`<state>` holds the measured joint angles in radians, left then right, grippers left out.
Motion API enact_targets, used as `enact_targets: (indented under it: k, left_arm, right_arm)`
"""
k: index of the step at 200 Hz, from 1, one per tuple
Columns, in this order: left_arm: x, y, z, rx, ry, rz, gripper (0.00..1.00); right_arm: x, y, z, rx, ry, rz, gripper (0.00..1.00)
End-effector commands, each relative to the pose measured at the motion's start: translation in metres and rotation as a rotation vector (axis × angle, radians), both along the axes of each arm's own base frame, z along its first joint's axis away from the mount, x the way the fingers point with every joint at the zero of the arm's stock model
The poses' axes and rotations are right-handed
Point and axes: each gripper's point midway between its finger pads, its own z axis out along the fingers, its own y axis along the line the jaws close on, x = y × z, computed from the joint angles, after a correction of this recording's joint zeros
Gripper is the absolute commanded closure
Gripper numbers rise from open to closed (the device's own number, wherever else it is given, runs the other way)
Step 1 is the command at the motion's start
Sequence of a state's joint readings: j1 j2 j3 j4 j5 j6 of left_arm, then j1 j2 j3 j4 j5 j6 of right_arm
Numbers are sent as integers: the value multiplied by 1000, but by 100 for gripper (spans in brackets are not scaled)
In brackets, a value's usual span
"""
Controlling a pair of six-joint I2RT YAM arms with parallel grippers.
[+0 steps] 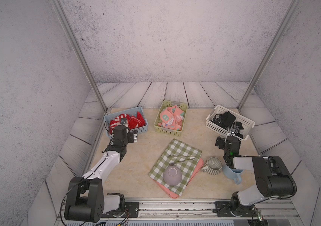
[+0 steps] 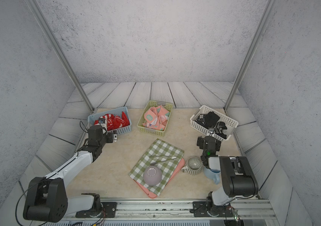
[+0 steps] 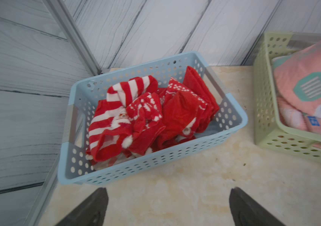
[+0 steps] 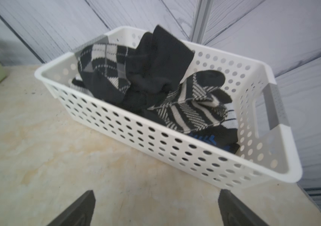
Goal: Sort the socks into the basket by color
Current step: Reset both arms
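Red-and-white socks (image 3: 146,117) fill the blue basket (image 3: 175,154) at the back left (image 1: 140,129). Salmon-pink socks (image 1: 170,118) lie in the green basket (image 1: 167,132) at the back middle. Black and grey patterned socks (image 4: 155,74) sit in the white basket (image 4: 155,140) at the back right (image 1: 218,128). My left gripper (image 3: 169,188) hangs open over bare table just in front of the blue basket. In front of the white basket my right gripper (image 4: 156,190) is open too. Neither holds anything.
A green-and-white checked cloth (image 1: 177,156) lies over a pink tray (image 1: 196,168) in the front middle, with metal tongs (image 1: 183,157) and an upturned grey bowl (image 1: 172,175) on it. A striped mug (image 1: 213,166) and a blue mug (image 1: 234,174) stand by the right arm.
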<state>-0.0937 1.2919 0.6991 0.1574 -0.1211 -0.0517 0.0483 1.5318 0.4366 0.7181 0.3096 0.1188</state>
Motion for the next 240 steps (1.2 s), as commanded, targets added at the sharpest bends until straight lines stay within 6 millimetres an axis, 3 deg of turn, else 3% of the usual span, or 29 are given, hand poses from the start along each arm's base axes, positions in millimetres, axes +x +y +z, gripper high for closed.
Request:
enact_targets:
  k: [1, 81, 165, 212, 240]
  left_arm:
    - [1, 16, -15, 57, 1, 33, 0]
    - [11, 21, -56, 26, -88, 18, 0]
    - [9, 29, -64, -1, -111, 42, 0]
    - [4, 15, -62, 4, -140, -34, 0]
    - [10, 23, -65, -11, -103, 8, 0]
  right_arm:
    - [6, 3, 11, 0, -46, 29, 1]
    - [6, 3, 11, 0, -43, 29, 1]
    - [6, 3, 10, -1, -42, 28, 1]
    - [6, 3, 11, 0, -43, 28, 1]
    - [6, 3, 10, -1, -41, 29, 1]
